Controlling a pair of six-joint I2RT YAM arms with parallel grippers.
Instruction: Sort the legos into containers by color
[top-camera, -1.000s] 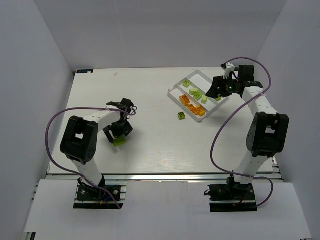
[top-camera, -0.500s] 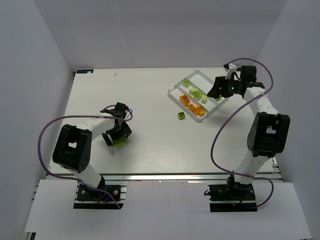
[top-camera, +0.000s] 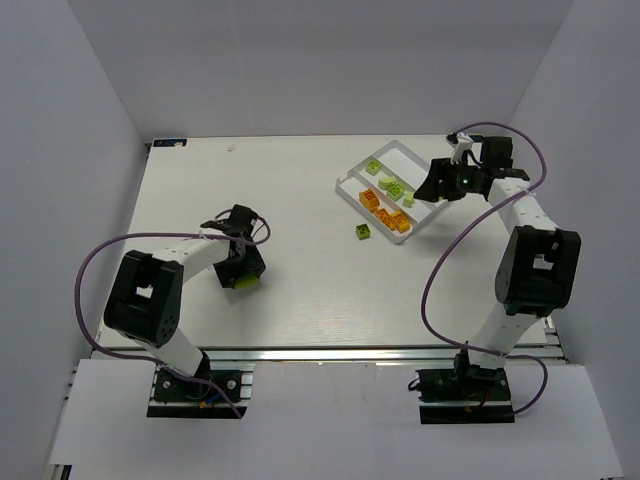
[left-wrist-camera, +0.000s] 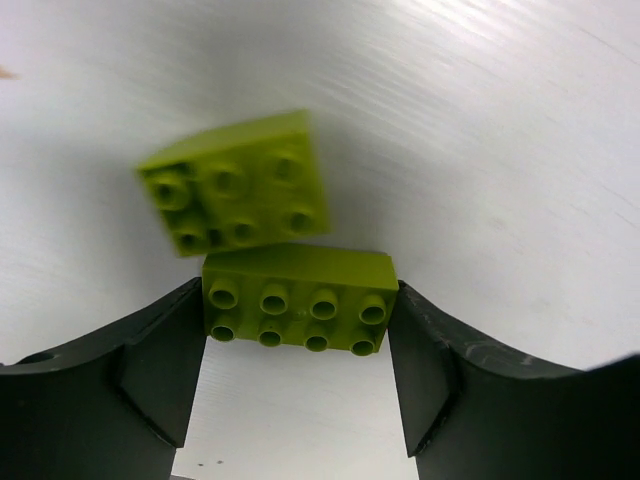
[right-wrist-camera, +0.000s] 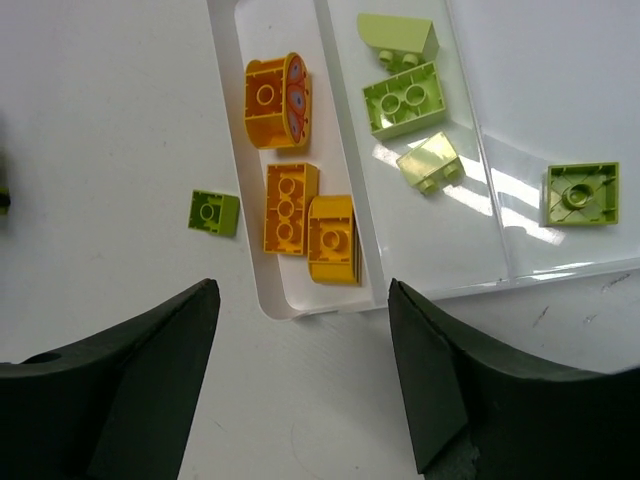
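My left gripper (left-wrist-camera: 297, 305) is shut on a lime green eight-stud brick (left-wrist-camera: 296, 298), one finger on each end. A second lime brick (left-wrist-camera: 235, 185) lies blurred just beyond it. In the top view this gripper (top-camera: 240, 272) is low over the table's left half. My right gripper (right-wrist-camera: 303, 300) is open and empty above the near end of the white tray (right-wrist-camera: 275, 300). One compartment holds an orange oval (right-wrist-camera: 275, 100), an orange brick (right-wrist-camera: 289, 207) and a yellow brick (right-wrist-camera: 333, 238). Beside it are four lime bricks (right-wrist-camera: 405, 98), and one more (right-wrist-camera: 580, 193) in the third compartment.
A small lime brick (right-wrist-camera: 214, 212) lies loose on the table just left of the tray; it also shows in the top view (top-camera: 363, 232). The tray (top-camera: 350, 178) sits at the back right, with the right gripper (top-camera: 437, 186) over its right side. Grey walls enclose the table.
The left gripper's fingers have closed in on the lime brick and shifted slightly. The right gripper has shifted only slightly over the tray.
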